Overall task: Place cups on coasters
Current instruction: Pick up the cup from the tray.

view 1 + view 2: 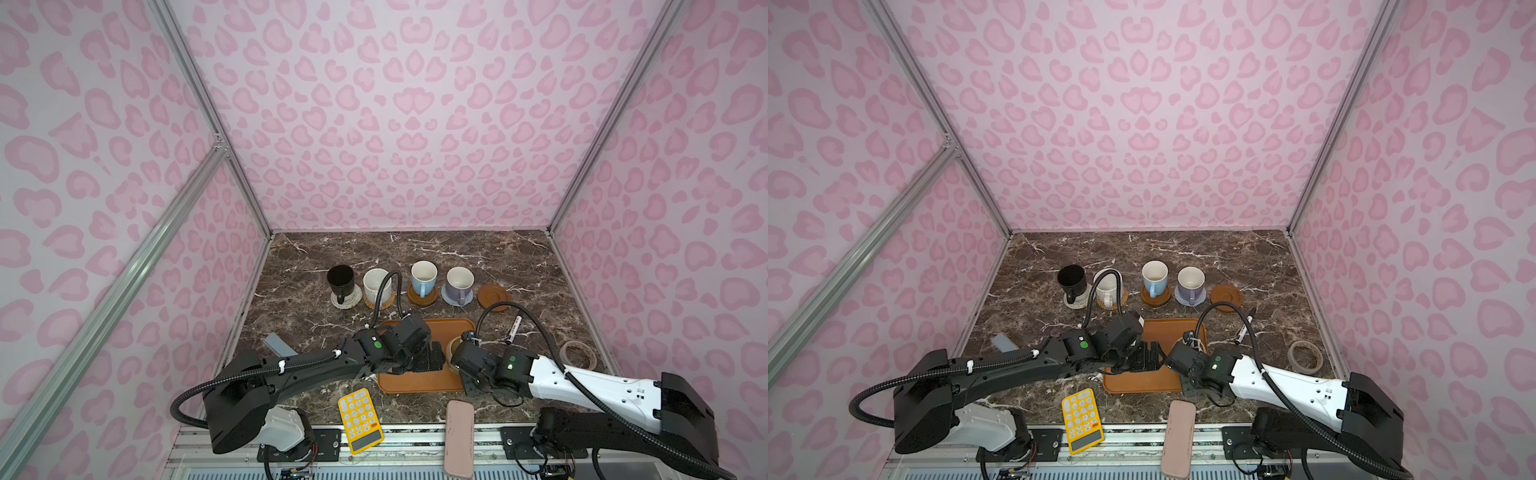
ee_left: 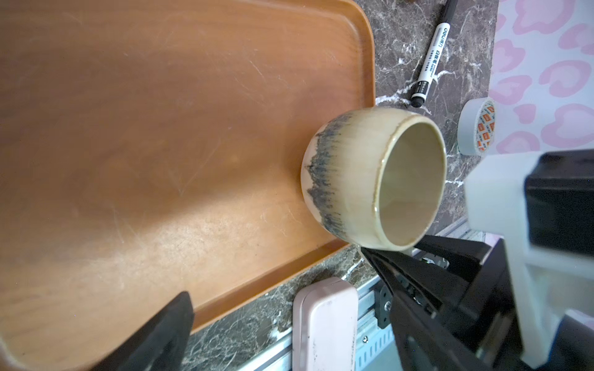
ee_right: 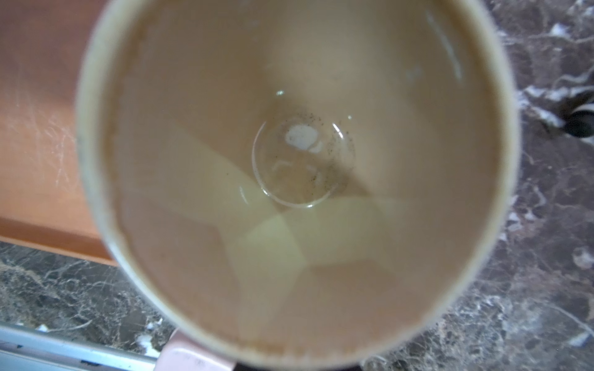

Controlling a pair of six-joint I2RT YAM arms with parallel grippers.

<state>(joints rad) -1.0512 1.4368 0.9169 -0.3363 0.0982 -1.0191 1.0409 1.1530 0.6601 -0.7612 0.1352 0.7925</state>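
Four cups stand on coasters in a back row: black (image 1: 340,278), speckled white (image 1: 376,283), light-blue (image 1: 423,277) and lavender (image 1: 459,283). To their right a brown wooden coaster (image 1: 493,296) lies bare. The beige cup (image 1: 452,345) (image 2: 347,176) (image 3: 289,160) is at the right edge of the orange tray (image 1: 415,380). My right gripper (image 1: 457,358) is shut on it, with black fingers (image 2: 401,257) at its near side. The handle is hidden, and I cannot tell whether its base rests on the tray. My left gripper (image 1: 430,358) (image 2: 295,321) hangs open over the tray, holding nothing.
A yellow calculator (image 1: 359,419) and a pink case (image 1: 459,436) lie at the front edge. Right of the tray are a marker (image 1: 514,330) and a tape roll (image 1: 577,353). A grey flat piece (image 1: 276,344) lies by the left wall.
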